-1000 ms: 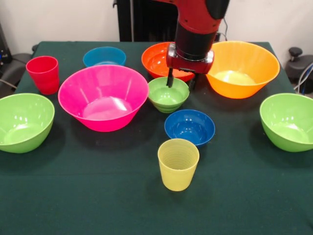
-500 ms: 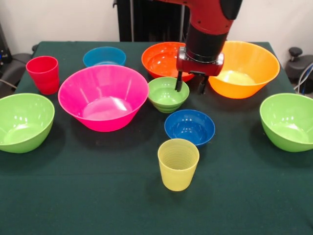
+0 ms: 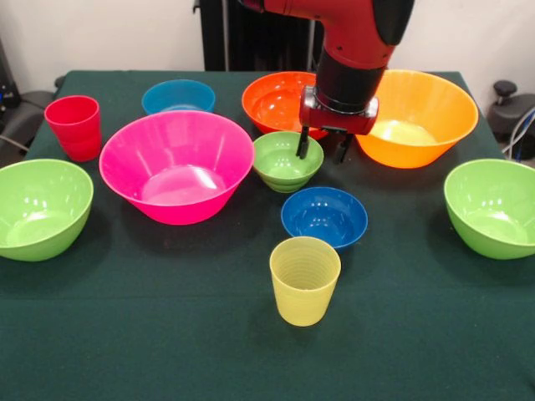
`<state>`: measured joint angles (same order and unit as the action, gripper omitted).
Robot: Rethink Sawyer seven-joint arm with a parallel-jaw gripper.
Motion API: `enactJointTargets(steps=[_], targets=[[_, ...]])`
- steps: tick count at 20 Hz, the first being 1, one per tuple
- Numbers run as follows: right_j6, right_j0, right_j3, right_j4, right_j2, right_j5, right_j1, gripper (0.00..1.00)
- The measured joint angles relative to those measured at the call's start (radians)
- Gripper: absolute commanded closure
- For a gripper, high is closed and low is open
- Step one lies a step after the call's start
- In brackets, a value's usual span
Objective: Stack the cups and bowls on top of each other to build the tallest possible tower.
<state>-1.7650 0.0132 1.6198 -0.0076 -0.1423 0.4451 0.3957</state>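
My gripper (image 3: pixel 323 149) hangs open at the right rim of the small lime green bowl (image 3: pixel 282 163). One finger is over the bowl's inside and the other is outside the rim, with nothing held. The pale yellow ribbed cup (image 3: pixel 304 280) stands upright at the front centre, with the dark blue bowl (image 3: pixel 324 217) just behind it. The red cup (image 3: pixel 74 127) stands at the far left. The big pink bowl (image 3: pixel 176 165) sits left of the small green bowl. No tower shows, as every cup and bowl stands singly on the table.
An orange-red bowl (image 3: pixel 272 100) and a large yellow-orange bowl (image 3: pixel 422 113) flank the arm at the back. A light blue bowl (image 3: pixel 178 96) is at the back left. Lime green bowls sit at the left edge (image 3: pixel 40 207) and the right edge (image 3: pixel 493 207).
The gripper has moved right, from over the small green bowl's middle to its right rim. It stays open, and no cup or bowl has moved.
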Motion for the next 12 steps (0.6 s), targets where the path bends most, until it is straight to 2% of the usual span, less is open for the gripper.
enactJointTargets(steps=[12], targets=[[0.000,-0.023,0.000,0.000,-0.035,-0.008,-0.038,0.00]])
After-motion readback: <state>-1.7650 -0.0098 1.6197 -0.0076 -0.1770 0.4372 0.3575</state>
